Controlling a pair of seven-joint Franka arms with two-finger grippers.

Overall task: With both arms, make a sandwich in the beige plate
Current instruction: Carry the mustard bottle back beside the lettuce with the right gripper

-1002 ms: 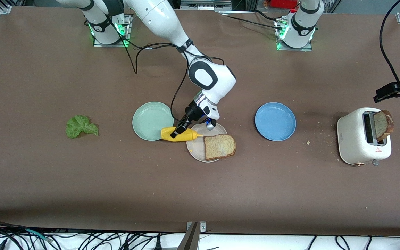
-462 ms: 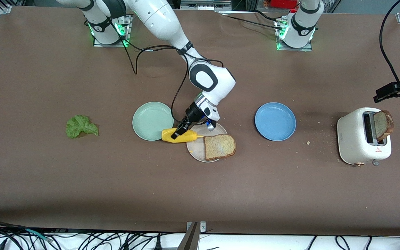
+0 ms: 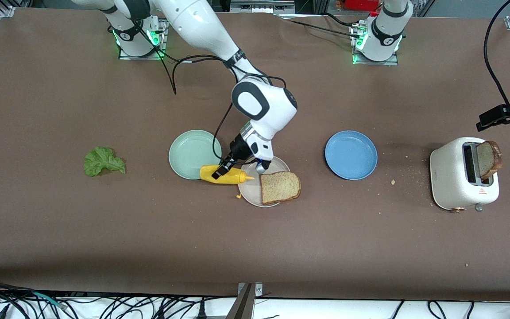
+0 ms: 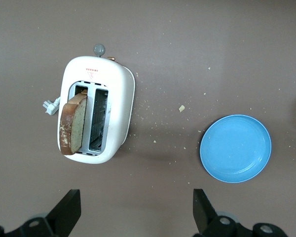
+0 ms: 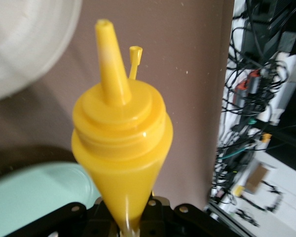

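White arms [image 3: 202, 26], black joints, green-lit bases.

mustard bottle [image 3: 222, 174] crowding beige plate [image 3: 250, 188] rim, bread slice [image 3: 280, 187] uncovered above

A yellow squeeze bottle [image 5: 121, 148] is seen gripped at its lower body by the right tool [image 5: 126, 219], whose black fingers are closed on it. Its tapered nozzle [image 5: 108, 54] is uncapped, and a small yellow cap [image 5: 134, 57] is seen on a thin strap beside it. Under the bottle, the brown worktop [image 5: 187, 74] is seen, with part of the beige plate [image 5: 24, 39] at one corner and the pale mint-green plate [image 5: 34, 197] at another. Tangled cables [image 5: 256, 89] are seen past the worktop's edge.
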